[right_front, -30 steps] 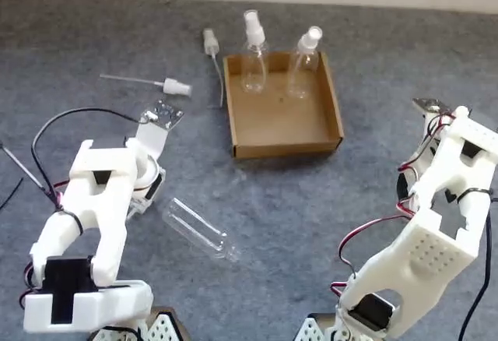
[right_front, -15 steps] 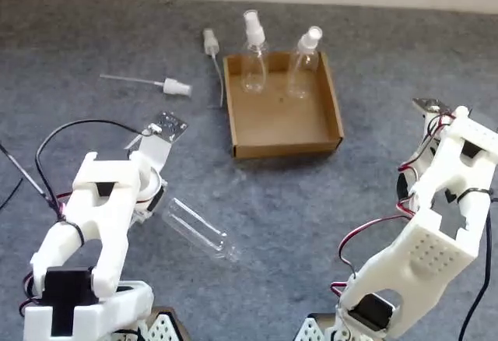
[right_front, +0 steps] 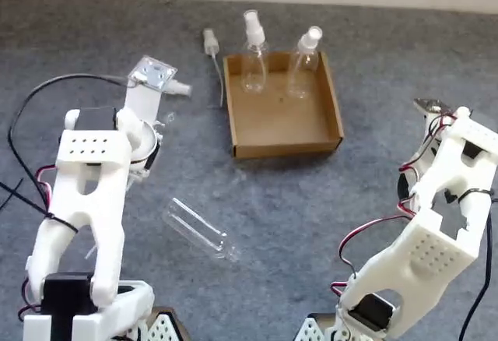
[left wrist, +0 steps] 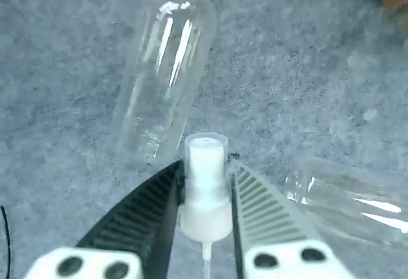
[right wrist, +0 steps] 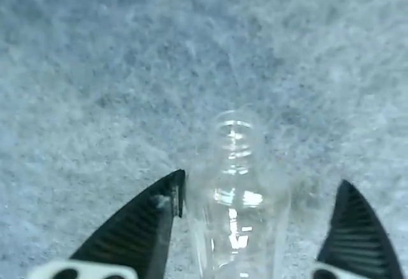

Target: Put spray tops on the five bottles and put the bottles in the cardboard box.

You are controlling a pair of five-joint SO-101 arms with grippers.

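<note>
**Mia:** Where is the spray top?

**Ben:** The spray top (left wrist: 205, 196) is pinched in the left gripper (left wrist: 205, 168). The two fingers press on its sides. Its white cap pokes out past the tips, and its thin tube points back at the arm.

**Mia:** Why hold it like that?

**Ben:** I think it grabs the fat part because the tube is too thin to grip.

**Mia:** Is a bottle near it?

**Ben:** Yes. A clear bottle (left wrist: 162, 75) lies on its side on the grey desk (right_front: 373, 37) just past the cap. A second bottle (left wrist: 344, 199) lies off to one side. Neither has a top.

**Mia:** And the other arm?

**Ben:** The right gripper (right wrist: 261, 182) has its fingers wide apart, with an open bottle (right wrist: 236, 139) between them. One finger is just beside it and the other is well apart, so it is not squeezing. I guess it sits there ready to hold the bottle steady.

**Mia:** Where is the box?

**Ben:** The cardboard box (right_front: 284, 151) sits near the far edge of the desk. Two topped bottles (right_front: 254, 61) stand inside along its far wall. So two look done, and I think three are left. A loose top (right_front: 210, 43) lies by the box's far left corner. A bare bottle (right_front: 198, 230) lies near the front edge, between the arms.
</note>
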